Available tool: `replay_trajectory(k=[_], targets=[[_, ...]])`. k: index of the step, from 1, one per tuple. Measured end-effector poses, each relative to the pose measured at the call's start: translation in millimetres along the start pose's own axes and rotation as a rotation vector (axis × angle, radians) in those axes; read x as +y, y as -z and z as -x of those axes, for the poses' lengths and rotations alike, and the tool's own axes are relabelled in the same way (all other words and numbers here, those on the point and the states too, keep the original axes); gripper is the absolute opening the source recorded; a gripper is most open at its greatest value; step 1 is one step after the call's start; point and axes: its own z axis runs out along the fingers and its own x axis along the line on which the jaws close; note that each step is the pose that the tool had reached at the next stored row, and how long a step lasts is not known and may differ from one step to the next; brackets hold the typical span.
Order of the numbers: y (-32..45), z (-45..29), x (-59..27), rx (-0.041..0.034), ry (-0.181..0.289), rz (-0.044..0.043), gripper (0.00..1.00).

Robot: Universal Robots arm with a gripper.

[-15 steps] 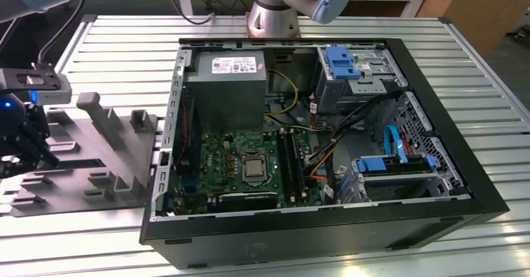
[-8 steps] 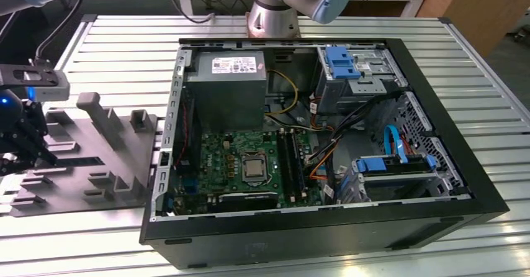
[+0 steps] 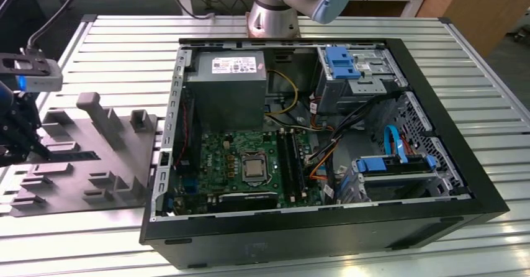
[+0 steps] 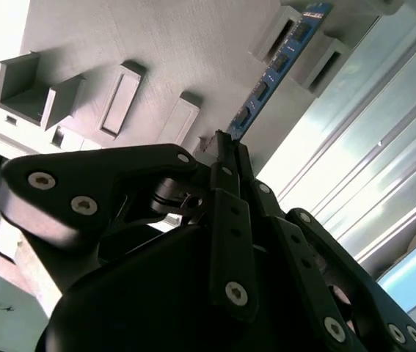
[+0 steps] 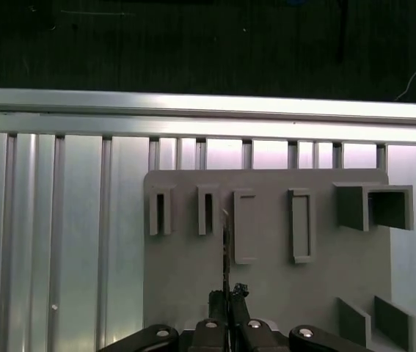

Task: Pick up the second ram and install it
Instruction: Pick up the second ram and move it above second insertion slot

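Squarely within the end effector (image 4: 226, 147), second ram (image 4: 277, 62), held above tray (image 4: 156, 44).

The white label (image 3: 234, 64) on the grey power supply (image 3: 223, 100) carries print too small to read.

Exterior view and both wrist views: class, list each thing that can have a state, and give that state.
tool: shut on the ram's near end.
ram: up clear of the tray, gripped.
tray: below the ram.
case: lying on its side, open.
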Motion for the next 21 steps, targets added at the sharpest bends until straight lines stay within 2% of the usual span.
replay_trajectory(k=[9, 21], targets=[[26.4, 1.8, 0.3, 0.0001, -0.001, 0.0001, 0.14], [57.3, 4.9, 0.7, 0.0001, -0.003, 0.0, 0.14]])
